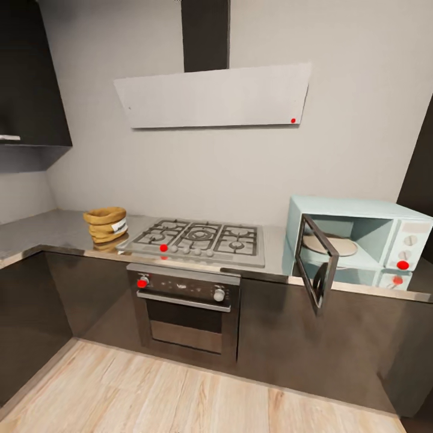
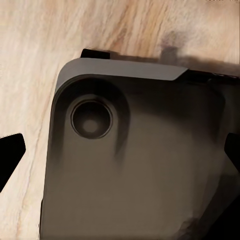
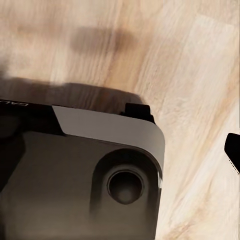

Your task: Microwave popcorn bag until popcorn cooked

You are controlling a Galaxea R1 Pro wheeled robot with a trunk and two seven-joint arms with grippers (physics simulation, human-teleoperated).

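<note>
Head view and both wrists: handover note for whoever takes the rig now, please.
Grippers: wrist views look down at the robot's base over the wood floor; finger state cannot be told.
Popcorn bag sits on the countertop, left of the hob.
Microwave stands at the right, door already open.
Left: pick the bag, load it, shut the door, heat.

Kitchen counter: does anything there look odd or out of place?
Only the microwave: its door hangs wide open over the countertop edge, nothing but the turntable inside. The popcorn bag sits upright beside the hob, nothing spilled.
</note>
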